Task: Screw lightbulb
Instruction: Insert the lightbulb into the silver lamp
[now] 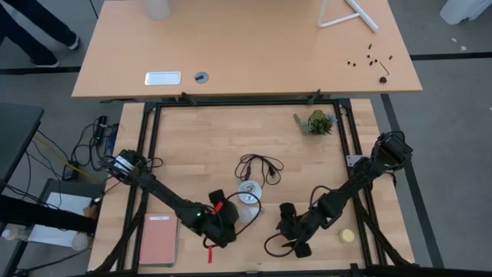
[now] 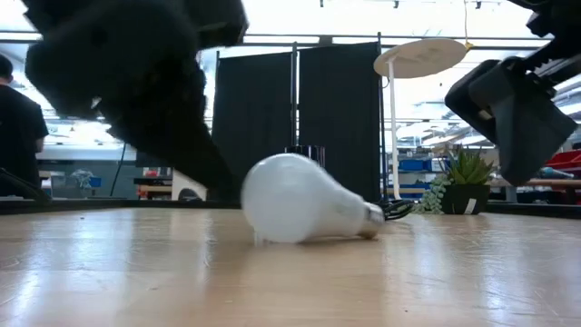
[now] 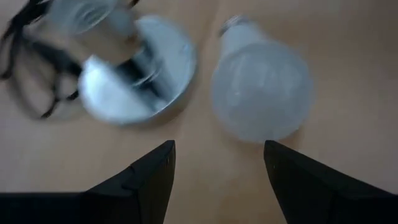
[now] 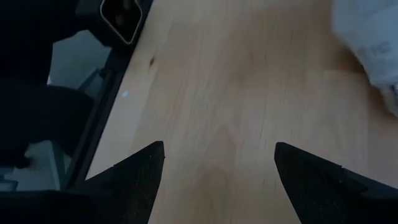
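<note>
While lightbulb [image 3: 261,93] lies free — left fingers [image 3: 140,177] apart | bare wood between

The left gripper [image 3: 217,180] jaws stand apart above the pale wooden bench [image 3: 348,81]. The small white pear-shaped lightbulb [image 3: 261,93] lies beside the round silvery metal disc [image 3: 140,78] with thin black cord [image 3: 37,74].

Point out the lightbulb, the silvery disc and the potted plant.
lightbulb [image 3: 261,93]: left wrist view, on the white glass dome.
silvery disc [image 3: 168,59]: left wrist view, on its shiny rim.
potted plant [image 1: 317,122]: high view, on the green leaves.
</note>
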